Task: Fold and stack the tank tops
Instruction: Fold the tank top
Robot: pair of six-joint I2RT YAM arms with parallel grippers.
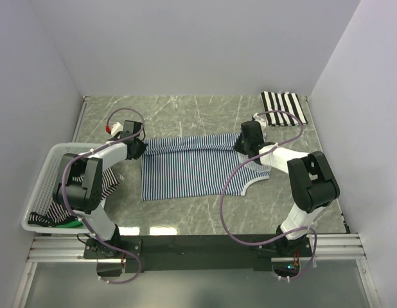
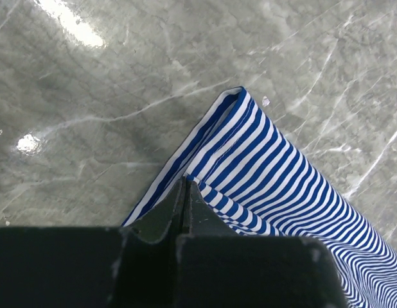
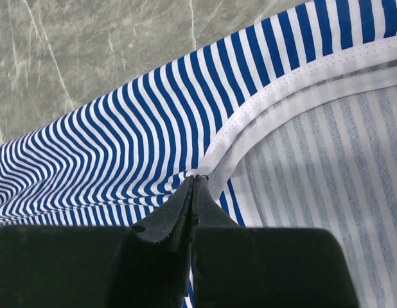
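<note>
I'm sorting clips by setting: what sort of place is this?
Probably a lab test cell: plain white walls box in a marble-look table, with the left arm and right arm bolted to a rail at its near edge.

Tank tops out of the basket: 2, being 1 navy-and-white striped tank top (image 1: 185,170) and 1 black-and-white striped tank top (image 1: 283,106). White mesh basket (image 1: 43,183): 1. Striped clothes (image 1: 108,181) in the basket: bunched together, number cannot be told. Green item (image 1: 71,224) in the basket: 1. Marble table (image 1: 205,112): 1. Robot arms: 2. Grippers: 2, left gripper (image 2: 184,186) and right gripper (image 3: 193,179). Purple cables: 2, one per arm.
</note>
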